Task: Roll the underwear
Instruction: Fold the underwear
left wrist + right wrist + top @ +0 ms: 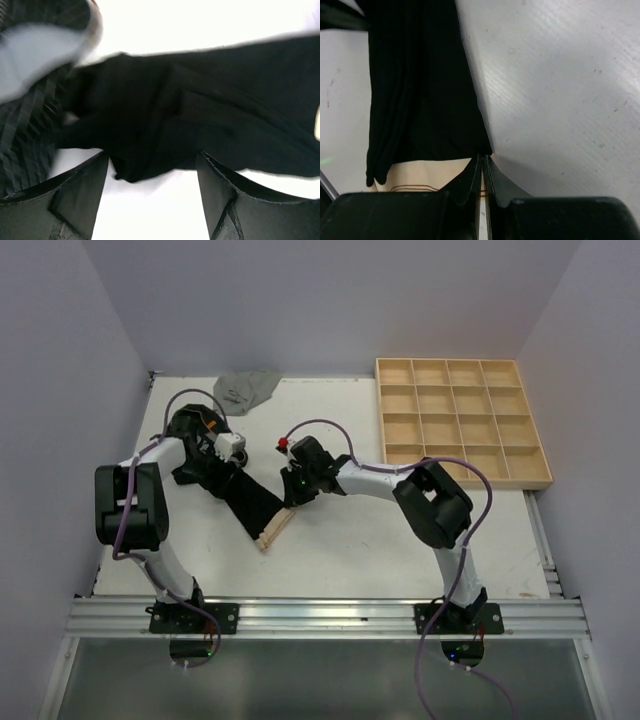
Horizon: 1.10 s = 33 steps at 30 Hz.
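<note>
We are watching the jaws of the right gripper [482,167] pressing together, pinching the corner of the black brief [415,90] where the cloth is meeting its tan waistband [420,175]. The jaws of the left gripper [152,175] are standing spread, with the brief's other end lying bunched just ahead of them, between the fingers [75,200]. From above, the brief is stretching across the white table [400,540] from 10 o'clock, at the left gripper, towards 4 o'clock, with the waistband at its lower end. A grey brief [245,390] is lying crumpled at the table's 12 o'clock edge, well apart. A wooden grid tray [380,410] is sitting at 2 o'clock.
</note>
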Motion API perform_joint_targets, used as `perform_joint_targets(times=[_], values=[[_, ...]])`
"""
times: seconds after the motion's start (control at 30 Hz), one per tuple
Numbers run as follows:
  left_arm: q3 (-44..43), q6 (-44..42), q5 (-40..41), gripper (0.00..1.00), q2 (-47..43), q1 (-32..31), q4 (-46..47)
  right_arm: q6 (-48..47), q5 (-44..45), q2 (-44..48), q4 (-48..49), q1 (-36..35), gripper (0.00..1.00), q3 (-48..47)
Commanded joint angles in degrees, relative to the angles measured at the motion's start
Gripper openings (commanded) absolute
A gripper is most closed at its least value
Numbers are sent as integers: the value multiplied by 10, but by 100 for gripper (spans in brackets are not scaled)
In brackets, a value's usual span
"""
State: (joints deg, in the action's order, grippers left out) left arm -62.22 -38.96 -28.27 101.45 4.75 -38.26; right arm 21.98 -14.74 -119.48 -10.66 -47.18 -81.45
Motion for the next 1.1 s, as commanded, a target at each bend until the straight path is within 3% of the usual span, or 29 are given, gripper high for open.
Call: perform_joint_targets(times=[0.0, 0.3, 0.43, 0.5, 0.67, 0.83, 0.9, 0.93, 1.0, 1.03, 1.07], values=[[-40, 30, -4, 74, 40, -12, 40, -5, -13, 14, 17, -1, 9, 34], [-131, 45, -29, 76, 110, -76, 41, 103, -22, 89, 164, -41, 5, 208], [-159, 47, -32, 82, 126, -106, 38, 152, -14, 95, 206, -81, 6, 213], [-164, 56, -28, 85, 125, -117, 46, 185, 12, 110, 210, -100, 11, 214], [-159, 86, -1, 99, 46, -107, 89, 218, 104, 216, 209, -108, 13, 259], [-134, 112, -70, 100, -127, -10, 141, 158, 170, 349, 156, -112, 16, 279], [-133, 134, -82, 100, -162, 33, 139, 97, 209, 396, 109, -128, 27, 258], [-142, 129, -81, 100, -182, 41, 124, 78, 213, 404, 84, -130, 38, 249], [-165, 72, -87, 100, -186, 46, 40, 43, 201, 408, 81, -130, 50, 239], [-170, 41, -97, 100, -186, 46, 2, 48, 200, 405, 86, -129, 59, 241], [-171, -36, -116, 100, -183, 46, -77, 88, 190, 394, 90, -118, 60, 246]])
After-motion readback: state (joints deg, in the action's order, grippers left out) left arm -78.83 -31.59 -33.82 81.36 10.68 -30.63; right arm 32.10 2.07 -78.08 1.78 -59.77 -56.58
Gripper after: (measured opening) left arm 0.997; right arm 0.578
